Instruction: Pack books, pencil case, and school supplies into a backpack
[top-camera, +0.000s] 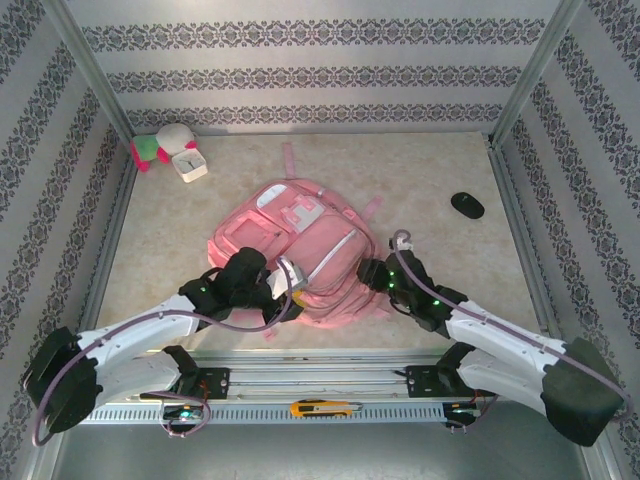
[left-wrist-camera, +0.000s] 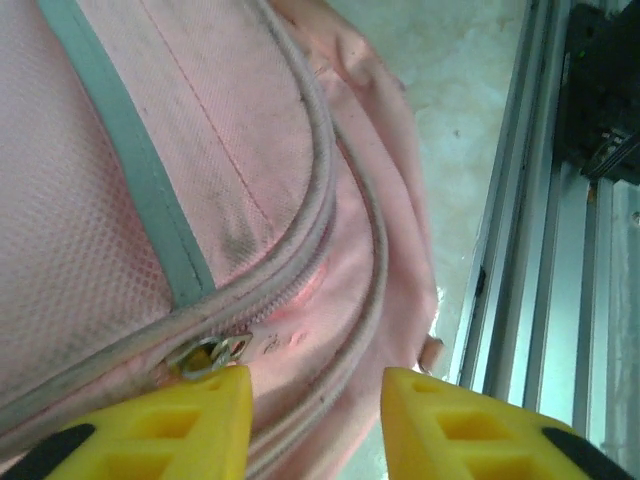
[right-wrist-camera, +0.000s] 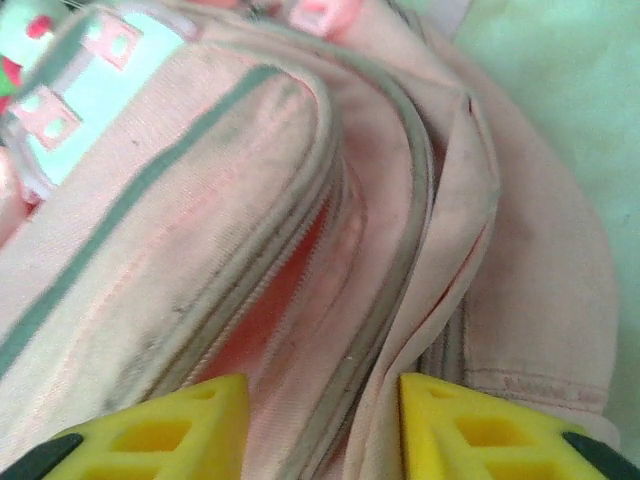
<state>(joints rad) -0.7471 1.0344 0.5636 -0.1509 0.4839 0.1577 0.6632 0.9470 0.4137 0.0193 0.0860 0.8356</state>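
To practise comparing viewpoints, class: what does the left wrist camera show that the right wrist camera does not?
Left wrist, not right: a metal zip pull beside the left gripper, and the aluminium rail. Right wrist, not left: a gaping zip opening and a white panel with pink tabs, beyond the right gripper. Both: the pink backpack, with yellow fingers standing apart.

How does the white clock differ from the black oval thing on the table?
The clock is white and square; the black oval is dark and rounded. The clock sits at the far left beside a plush toy; the oval lies alone on the right. Both rest on the table, clear of the backpack.
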